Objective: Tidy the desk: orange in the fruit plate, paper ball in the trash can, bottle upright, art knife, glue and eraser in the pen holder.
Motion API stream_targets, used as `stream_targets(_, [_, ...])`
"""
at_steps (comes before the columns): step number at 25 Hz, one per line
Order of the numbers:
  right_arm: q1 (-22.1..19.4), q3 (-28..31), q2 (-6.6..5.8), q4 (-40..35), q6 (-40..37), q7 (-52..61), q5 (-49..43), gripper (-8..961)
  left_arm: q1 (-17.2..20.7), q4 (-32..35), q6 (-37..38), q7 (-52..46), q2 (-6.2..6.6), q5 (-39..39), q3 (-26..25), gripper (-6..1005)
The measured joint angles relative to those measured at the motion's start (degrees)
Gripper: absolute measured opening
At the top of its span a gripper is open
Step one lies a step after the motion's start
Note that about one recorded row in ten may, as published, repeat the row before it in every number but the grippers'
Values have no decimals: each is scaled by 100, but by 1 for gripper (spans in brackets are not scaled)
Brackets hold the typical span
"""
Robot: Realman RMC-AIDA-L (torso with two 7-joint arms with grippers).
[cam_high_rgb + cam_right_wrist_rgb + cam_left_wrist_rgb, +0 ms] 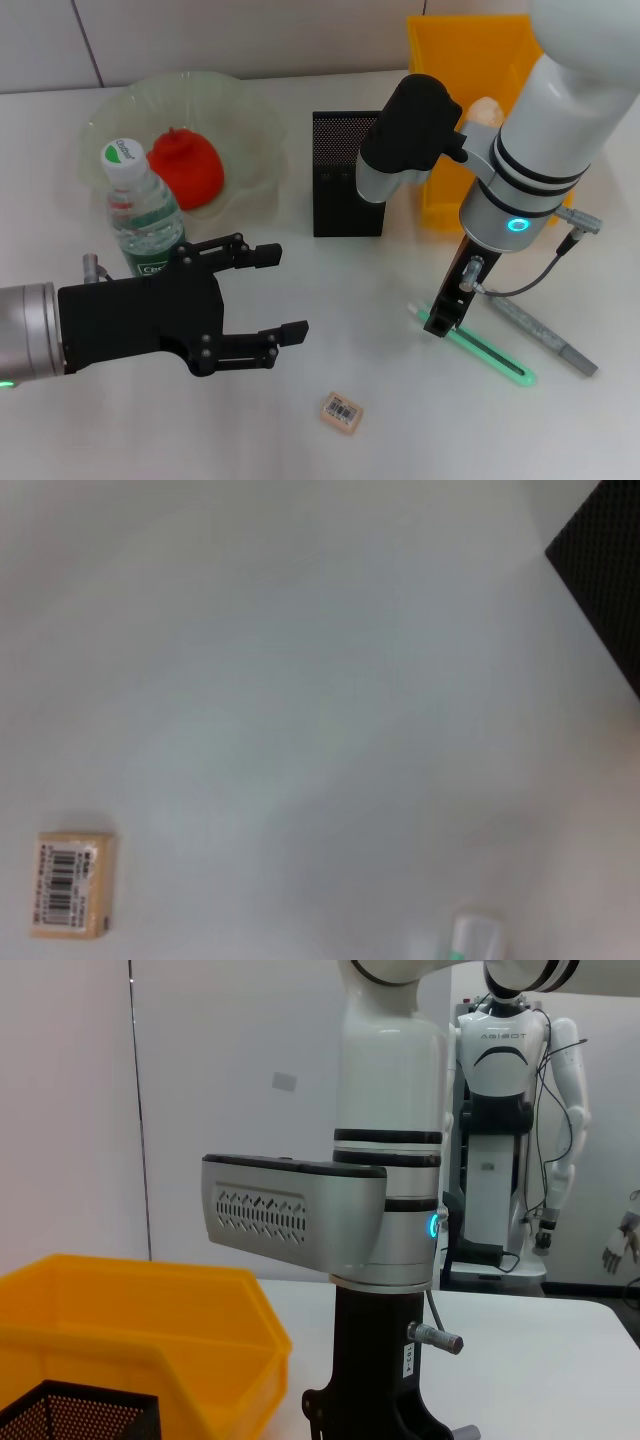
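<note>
My left gripper (290,293) is open and empty, well above the table's left front, just in front of the upright water bottle (145,215). The orange (187,168) lies in the glass fruit plate (245,125). My right gripper (440,320) is down at the far end of the green glue stick (490,355), which also shows in the right wrist view (475,940). The grey art knife (545,335) lies beside the glue stick. The eraser (342,412) (70,885) lies at the table's front. The paper ball (487,108) sits in the yellow trash can (445,45).
The black mesh pen holder (345,185) (80,1410) stands mid-table, left of the yellow trash can (130,1330). My right arm (385,1210) fills the left wrist view. A cable (540,275) hangs beside the right wrist.
</note>
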Motion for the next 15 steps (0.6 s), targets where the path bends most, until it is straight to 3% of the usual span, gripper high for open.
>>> stream_targets(7, [3,-1,3,35,6,9,3,443,13,-5,12,30,0,-2,0,811])
stream_targets(12, [30,-22,7,148,65,21,58,329,14,-5,25,33,0,-21,0,811])
stream_targets(15, [33,-140,8,143,74,116,62,331,8,-5,27,33,0,-25,0,810])
